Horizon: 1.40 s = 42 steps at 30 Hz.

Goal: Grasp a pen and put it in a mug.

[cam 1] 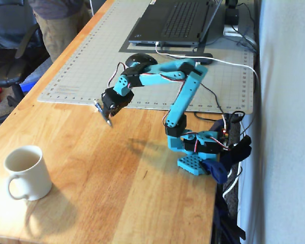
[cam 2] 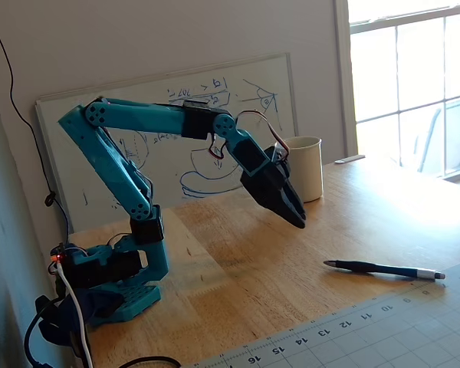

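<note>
The pen [cam 1: 109, 123] lies on the wooden table at the near edge of the cutting mat; in a fixed view it is the dark stick with a pale end [cam 2: 383, 270]. My gripper [cam 1: 107, 115] hangs over the pen's middle, and its tip [cam 2: 298, 222] stays above the wood, up and left of the pen and clear of it. The jaws are nearly shut with nothing between them. The cream mug [cam 1: 24, 172] stands upright near the table's front left corner; from the other side the mug [cam 2: 310, 165] shows behind the gripper.
A laptop [cam 1: 178, 20], a black mouse [cam 1: 137, 59] and cables lie on the cutting mat [cam 1: 86, 71]. The arm's base [cam 1: 198, 152] is clamped at the table's right edge. A whiteboard [cam 2: 100, 176] leans on the wall. A person [cam 1: 61, 25] and chair [cam 1: 7, 46] are at left.
</note>
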Tool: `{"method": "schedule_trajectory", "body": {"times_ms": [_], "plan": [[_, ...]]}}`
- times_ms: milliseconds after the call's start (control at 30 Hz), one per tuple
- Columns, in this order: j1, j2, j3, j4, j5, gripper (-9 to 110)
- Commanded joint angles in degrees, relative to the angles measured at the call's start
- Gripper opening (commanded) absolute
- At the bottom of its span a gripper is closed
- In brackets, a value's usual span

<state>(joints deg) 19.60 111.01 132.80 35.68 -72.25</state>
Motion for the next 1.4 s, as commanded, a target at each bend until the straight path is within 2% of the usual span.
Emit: {"method": "schedule_trajectory", "body": {"times_ms": [0, 233, 500, 833, 1367], "plan": [[2.5, -5.8, -7.6, -7.2, -0.5, 7], [4.6, -14.2, -13.4, -12.6, -0.5, 7], [6.9, -17.8, -19.2, -12.7, -0.6, 8], [9.8, -24.6, -25.0, -12.7, -0.6, 17], [13.1, -35.5, -33.7, -12.7, -0.6, 17]]}}
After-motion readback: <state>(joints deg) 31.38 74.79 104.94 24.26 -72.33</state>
